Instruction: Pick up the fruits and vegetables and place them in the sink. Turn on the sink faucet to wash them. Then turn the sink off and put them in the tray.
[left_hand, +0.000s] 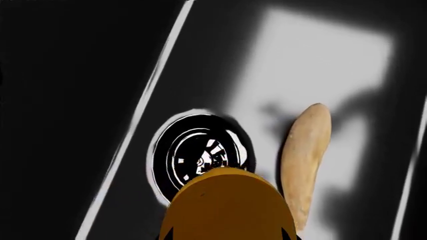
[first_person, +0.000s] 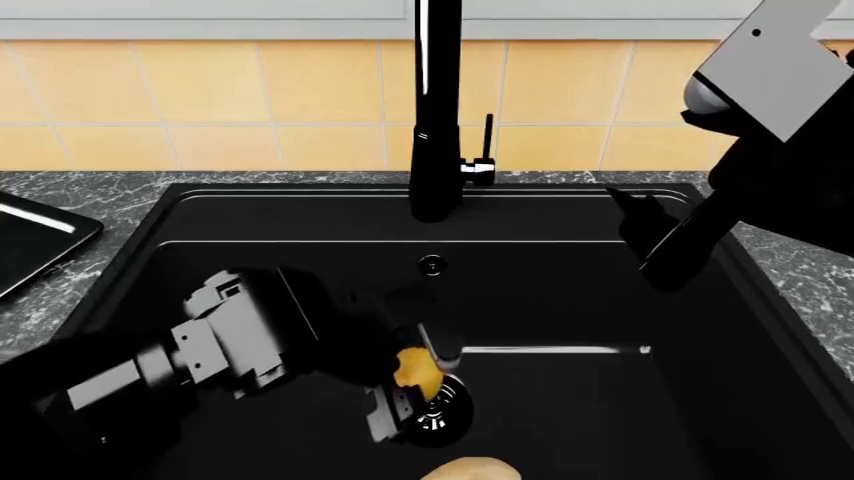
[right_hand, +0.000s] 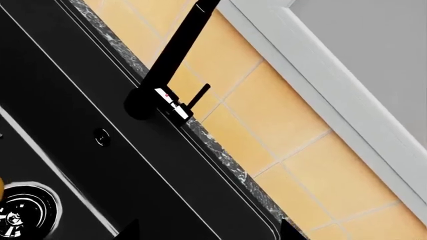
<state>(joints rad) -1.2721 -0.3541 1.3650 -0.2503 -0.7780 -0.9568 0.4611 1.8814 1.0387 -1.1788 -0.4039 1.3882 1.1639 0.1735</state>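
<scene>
The yellow lemon is held in my left gripper, which is shut on it low inside the black sink, right above the round drain. In the left wrist view the lemon fills the space between the jaws. The pale tan vegetable lies on the sink floor beside the drain, and its tip shows in the head view. My right gripper hangs open and empty over the sink's back right, to the right of the faucet and its lever.
The shallow black tray lies on the grey marbled counter left of the sink. Yellow wall tiles rise behind the faucet. An overflow hole sits in the sink's back wall.
</scene>
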